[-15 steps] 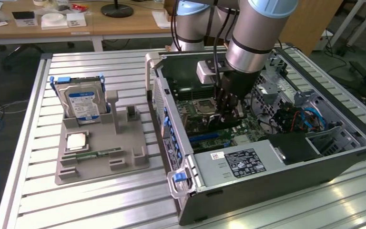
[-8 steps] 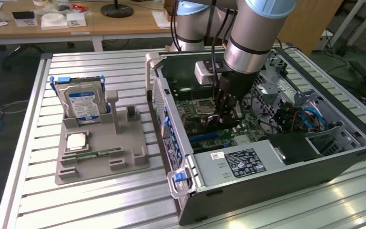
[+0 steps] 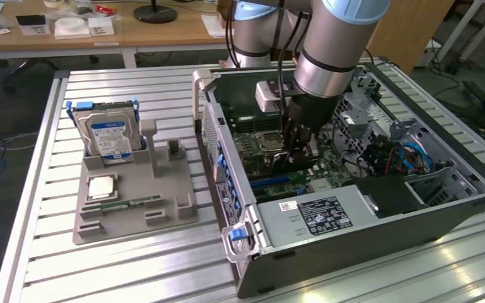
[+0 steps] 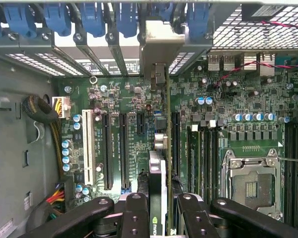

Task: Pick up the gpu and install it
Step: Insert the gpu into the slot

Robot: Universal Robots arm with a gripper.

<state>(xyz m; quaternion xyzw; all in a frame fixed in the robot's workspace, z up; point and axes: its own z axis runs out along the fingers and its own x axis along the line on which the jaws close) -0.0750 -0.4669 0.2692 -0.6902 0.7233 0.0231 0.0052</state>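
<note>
Pinching the gpu [image 4: 157, 173] edge-on between 2 fingers [image 4: 135, 213] of the gripper [image 4: 160, 201] over the motherboard [image 4: 114, 99] slots (bracket [image 4: 161, 42] toward the blue latches [image 4: 97, 20]), likely for alignment.

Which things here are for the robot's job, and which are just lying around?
For the job:
- graphics card, gripped by the gripper
- open computer case

Just lying about:
- hard drive
- memory stick
- grey stand holding both

gpu [image 4: 157, 191] inside case [image 3: 377, 233] (above motherboard [image 4: 129, 99]), 1 hard drive [image 3: 112, 136] in stand [image 3: 133, 211] alongside
</note>
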